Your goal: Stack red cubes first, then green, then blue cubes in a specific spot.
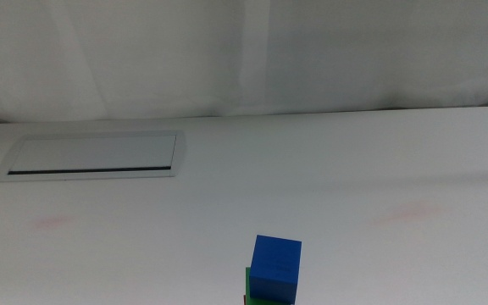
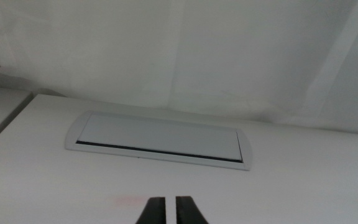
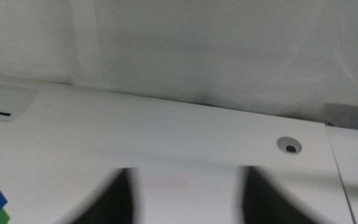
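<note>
Standing at the table's (image 1: 329, 169) near edge, the blue cube (image 1: 276, 268) sits on the green cube (image 1: 248, 282), with only a sliver of the red cube (image 1: 246, 299) showing beneath. The left gripper (image 2: 166, 211) has its jaws pressed nearly together, holding nothing. The right gripper (image 3: 185, 196) has its jaws spread wide and empty, with the stack off to one side of it.

blue cube (image 1: 276, 268) atop green cube (image 1: 248, 282)

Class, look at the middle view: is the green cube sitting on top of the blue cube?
No, the blue cube sits on top, with the green cube showing directly beneath it at the picture's bottom edge.
</note>
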`<action>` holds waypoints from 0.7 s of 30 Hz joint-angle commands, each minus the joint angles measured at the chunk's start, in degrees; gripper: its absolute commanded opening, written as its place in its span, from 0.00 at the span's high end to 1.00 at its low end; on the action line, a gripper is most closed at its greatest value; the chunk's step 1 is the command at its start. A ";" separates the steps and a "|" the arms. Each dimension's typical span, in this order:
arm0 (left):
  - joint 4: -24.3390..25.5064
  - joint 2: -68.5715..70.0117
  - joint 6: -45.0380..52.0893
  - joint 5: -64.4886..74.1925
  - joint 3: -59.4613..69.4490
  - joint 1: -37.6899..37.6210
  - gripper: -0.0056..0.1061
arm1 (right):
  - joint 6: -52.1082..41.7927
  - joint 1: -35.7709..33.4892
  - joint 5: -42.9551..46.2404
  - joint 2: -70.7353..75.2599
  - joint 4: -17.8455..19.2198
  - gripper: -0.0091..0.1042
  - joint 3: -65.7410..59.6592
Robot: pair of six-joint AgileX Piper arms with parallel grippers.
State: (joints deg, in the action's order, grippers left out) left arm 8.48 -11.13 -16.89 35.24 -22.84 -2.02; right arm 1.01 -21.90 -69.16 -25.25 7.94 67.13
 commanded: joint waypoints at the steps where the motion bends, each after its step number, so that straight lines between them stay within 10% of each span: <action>1: -0.40 0.39 -0.94 -0.33 0.25 -0.25 0.97 | -0.39 0.26 -0.58 2.63 -0.11 0.63 -1.98; 3: -0.40 0.39 -0.94 -0.33 0.25 -0.25 0.97 | 2.26 0.26 -0.45 4.85 -0.01 0.95 -4.59; 12: -0.40 0.39 -0.47 1.13 0.25 -0.25 0.97 | 6.62 0.26 5.33 9.33 1.72 0.94 -20.76; 21: -0.40 0.39 -0.56 -2.12 0.25 -0.25 0.97 | 6.75 0.26 35.08 9.10 4.54 0.94 -37.86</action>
State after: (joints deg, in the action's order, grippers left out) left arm 8.48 -11.13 -16.99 34.17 -22.84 -2.02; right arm 7.63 -21.90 -38.07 -16.19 11.60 29.94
